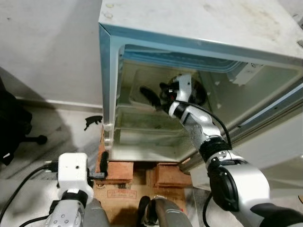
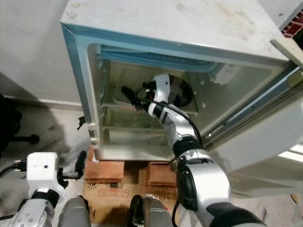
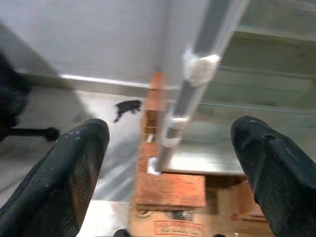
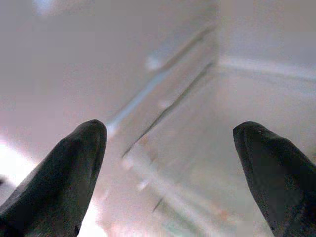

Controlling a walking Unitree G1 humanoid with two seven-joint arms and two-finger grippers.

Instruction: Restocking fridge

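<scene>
Small white open fridge (image 1: 199, 21) stands on reddish wooden blocks (image 1: 142, 171) above a cardboard box (image 1: 118, 195) | right gripper (image 4: 170, 163) reaches inside over an upper shelf (image 2: 113, 101), black fingers spread, grasping nothing | left gripper (image 3: 170, 168) hangs low beside the fridge's left front edge, fingers apart, empty

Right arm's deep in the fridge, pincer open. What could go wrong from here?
1. The right pincer is open among the fridge shelves; pulling back carelessly might snag a shelf edge.
2. The fridge rests on stacked bricks, so a hard bump may rock it.
3. The left pincer sits near the frame.
</scene>
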